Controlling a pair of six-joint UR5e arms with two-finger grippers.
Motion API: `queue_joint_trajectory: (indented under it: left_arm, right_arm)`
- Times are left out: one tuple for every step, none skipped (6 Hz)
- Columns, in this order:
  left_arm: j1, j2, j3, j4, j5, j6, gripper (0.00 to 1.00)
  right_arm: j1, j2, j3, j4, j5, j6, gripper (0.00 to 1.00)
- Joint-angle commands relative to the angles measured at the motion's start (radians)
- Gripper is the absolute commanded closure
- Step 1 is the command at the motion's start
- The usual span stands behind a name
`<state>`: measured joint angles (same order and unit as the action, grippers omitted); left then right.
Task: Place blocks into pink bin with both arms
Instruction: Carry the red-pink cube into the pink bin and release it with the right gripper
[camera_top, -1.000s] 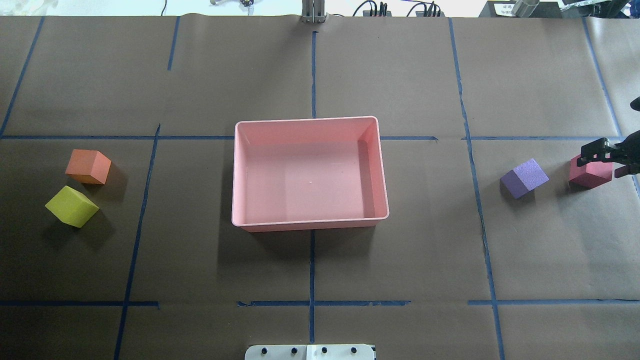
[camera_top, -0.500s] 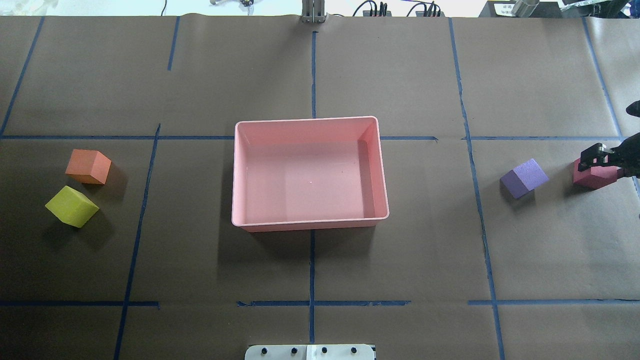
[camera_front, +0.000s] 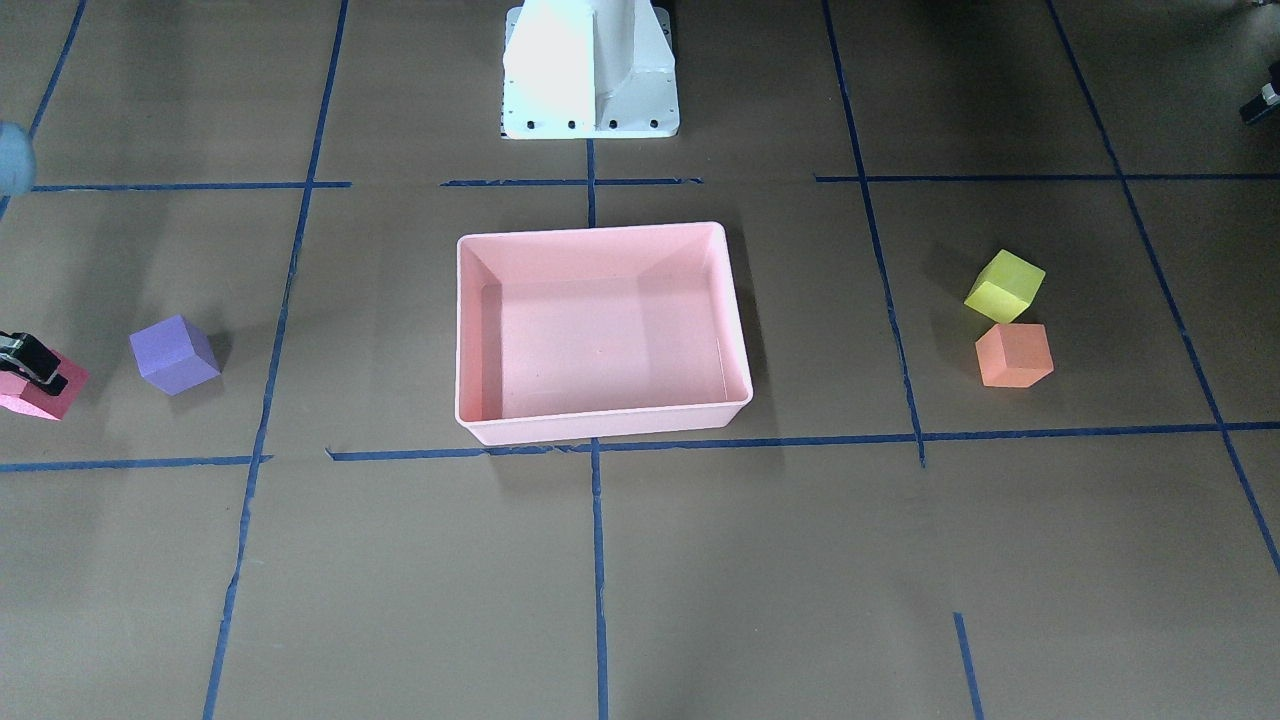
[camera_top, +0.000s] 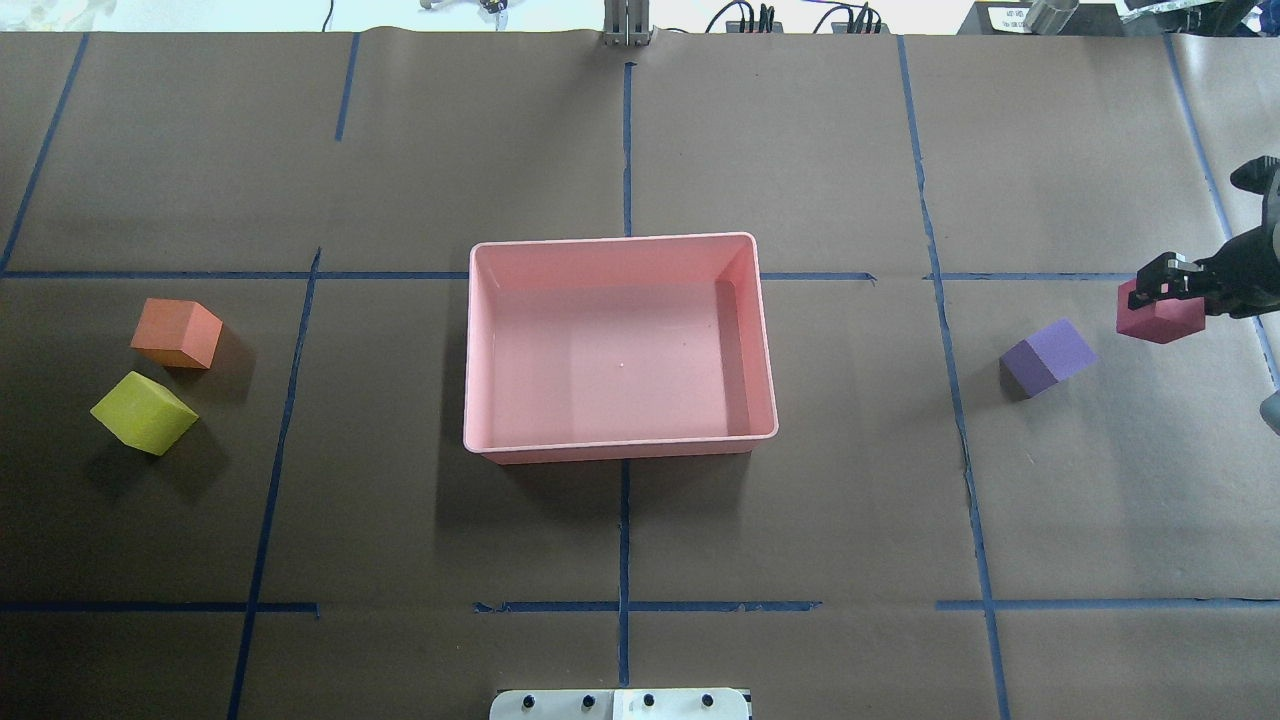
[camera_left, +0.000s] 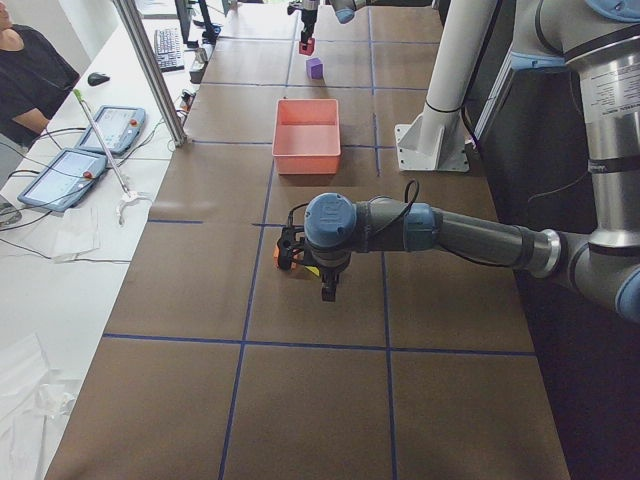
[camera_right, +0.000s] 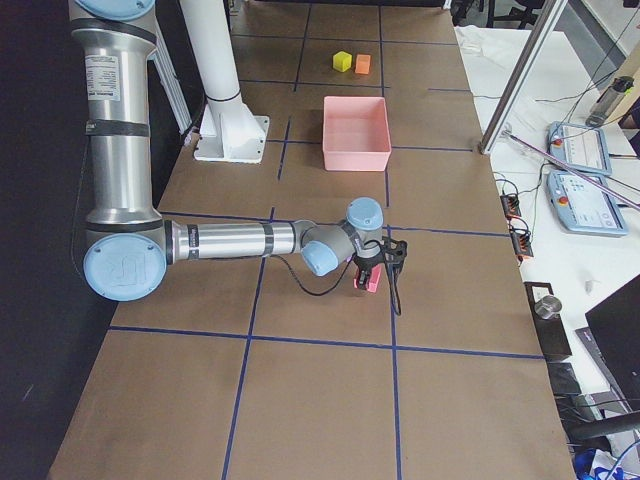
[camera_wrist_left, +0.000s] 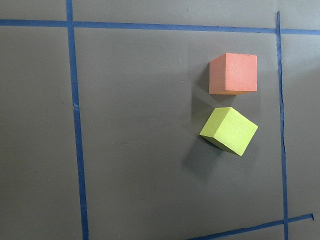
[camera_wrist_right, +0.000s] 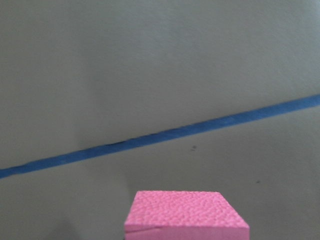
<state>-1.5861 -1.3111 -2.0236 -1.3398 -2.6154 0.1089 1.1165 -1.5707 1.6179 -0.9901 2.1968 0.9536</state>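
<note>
Red block (camera_top: 1158, 320) clamped in right tool (camera_top: 1170, 293), purple block (camera_top: 1048, 357) nearby, left tool (camera_left: 292, 250) opening: cannot tell

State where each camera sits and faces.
Front-facing: across the table, facing the pedestal; right hand.
Overhead: over the table, above pink bin; right hand.
Exterior left: table end; left arm near.
Exterior right: opposite end; right arm near.
Left wrist: above orange block, yellow-green block; no body.
Right wrist: above red block.
Shared: first two show purple block.
</note>
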Motion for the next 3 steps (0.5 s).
queue_joint_trajectory:
  left_arm:
    - [0.000,0.001,-0.004,0.002,0.000,-0.002,0.00]
    - [0.000,0.001,-0.004,0.001,0.000,-0.002,0.00]
    - [0.003,0.000,-0.004,-0.001,-0.002,0.000,0.00]
  right_arm:
    - [-0.001,0.015,0.235,-0.110,0.009,0.011,0.99]
    - [-0.042,0.131,0.326,-0.281,0.018,0.019,0.99]
    - [-0.152,0.223,0.367,-0.377,0.017,0.048,0.99]
